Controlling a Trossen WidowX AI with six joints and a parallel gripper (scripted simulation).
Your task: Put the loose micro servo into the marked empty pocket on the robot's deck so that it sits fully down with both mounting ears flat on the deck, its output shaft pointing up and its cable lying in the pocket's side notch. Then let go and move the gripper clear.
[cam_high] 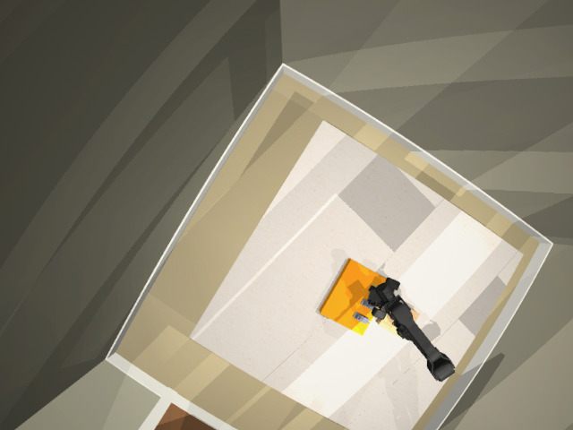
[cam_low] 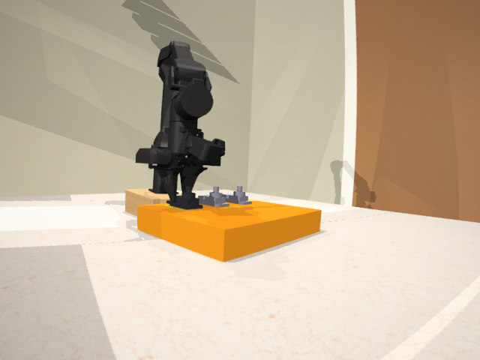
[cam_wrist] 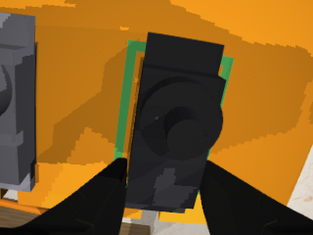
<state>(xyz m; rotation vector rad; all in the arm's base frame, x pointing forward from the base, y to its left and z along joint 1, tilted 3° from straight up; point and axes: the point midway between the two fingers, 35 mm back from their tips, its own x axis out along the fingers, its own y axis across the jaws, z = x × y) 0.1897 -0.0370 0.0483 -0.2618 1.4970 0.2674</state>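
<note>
The black micro servo (cam_low: 190, 202) (cam_wrist: 166, 191) is low at the deck, its body hidden below its ears in the exterior view. The ears look on or very near the deck; exact contact cannot be told. Its round shaft boss faces up. The green pocket outline (cam_wrist: 123, 108) shows on both sides of it in the wrist view. My gripper (cam_low: 181, 196) (cam_wrist: 162, 168) points down and is shut on the servo, one finger on each side. The orange deck (cam_high: 339, 291) (cam_low: 267, 220) (cam_wrist: 269, 171) lies under it. I cannot make out the cable or side notch clearly.
Two grey servos stand seated in the deck beside the black one: the nearer grey servo (cam_low: 215, 198) (cam_wrist: 22, 117) and the farther grey servo (cam_high: 360, 317) (cam_low: 238, 196). A wooden block (cam_low: 135, 201) stands behind the deck, by the arm's base.
</note>
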